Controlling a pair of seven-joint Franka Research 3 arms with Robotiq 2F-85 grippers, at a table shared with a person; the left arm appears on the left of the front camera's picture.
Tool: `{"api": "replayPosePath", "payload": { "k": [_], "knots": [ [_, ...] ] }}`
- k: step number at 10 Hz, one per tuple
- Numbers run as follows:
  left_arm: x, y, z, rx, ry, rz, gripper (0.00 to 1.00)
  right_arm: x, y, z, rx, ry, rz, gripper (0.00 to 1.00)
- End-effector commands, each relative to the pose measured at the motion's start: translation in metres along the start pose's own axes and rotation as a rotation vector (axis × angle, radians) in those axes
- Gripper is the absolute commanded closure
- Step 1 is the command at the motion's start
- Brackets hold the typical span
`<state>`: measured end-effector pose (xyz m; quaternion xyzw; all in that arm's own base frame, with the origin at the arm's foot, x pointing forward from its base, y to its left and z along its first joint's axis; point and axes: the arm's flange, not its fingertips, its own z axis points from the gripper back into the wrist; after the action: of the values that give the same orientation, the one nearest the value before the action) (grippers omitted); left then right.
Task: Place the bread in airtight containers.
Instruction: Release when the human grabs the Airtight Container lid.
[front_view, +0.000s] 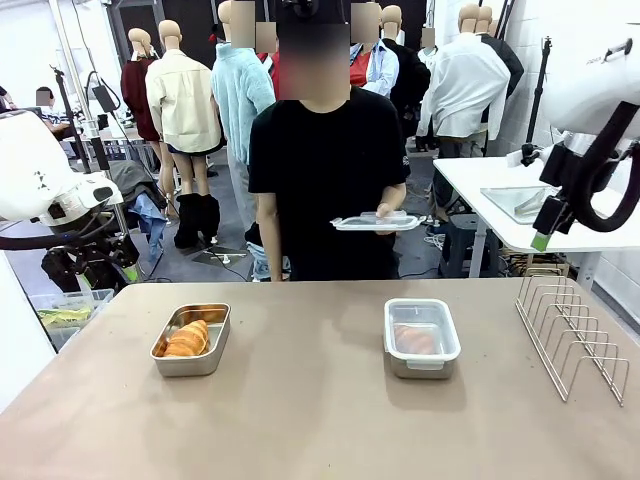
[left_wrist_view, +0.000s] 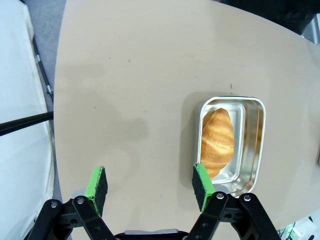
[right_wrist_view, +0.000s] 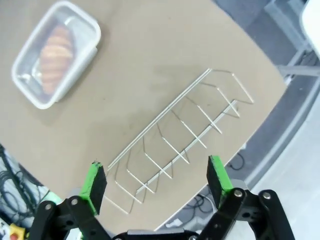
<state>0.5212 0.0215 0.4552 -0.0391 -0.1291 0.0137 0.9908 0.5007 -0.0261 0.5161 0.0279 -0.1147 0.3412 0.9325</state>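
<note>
Our left gripper (left_wrist_view: 150, 187) hangs spread and empty above the table (left_wrist_view: 125, 100), just beside the open tin (left_wrist_view: 254, 150), where a croissant (left_wrist_view: 218, 141) lies uncovered. Our right gripper (right_wrist_view: 157, 180) is also spread and empty, high over the wire rack (right_wrist_view: 175, 145). The second tin (front_view: 422, 337) sits right of the middle with its croissant (front_view: 414, 340) inside and its lid on. The person's hand (front_view: 385, 213) holds the spare lid (front_view: 375, 222) across the table. We judge both croissants placed; only lidding the open tin is left.
</note>
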Motion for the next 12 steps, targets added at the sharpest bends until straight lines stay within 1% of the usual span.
{"api": "replayPosePath", "payload": {
  "k": [1,2,12],
  "knots": [
    [-0.0001,0.0006,0.002,0.002,-0.004,0.001,0.12,-0.0049,0.0011,-0.005,-0.004,-0.037,0.001,0.0],
    [-0.0001,0.0006,0.002,0.002,-0.004,0.001,0.12,0.0,0.0,0.0,0.0,0.0,0.0,0.0],
    [-0.0001,0.0006,0.002,0.002,-0.004,0.001,0.12,0.0,0.0,0.0,0.0,0.0,0.0,0.0]
  ]
}}
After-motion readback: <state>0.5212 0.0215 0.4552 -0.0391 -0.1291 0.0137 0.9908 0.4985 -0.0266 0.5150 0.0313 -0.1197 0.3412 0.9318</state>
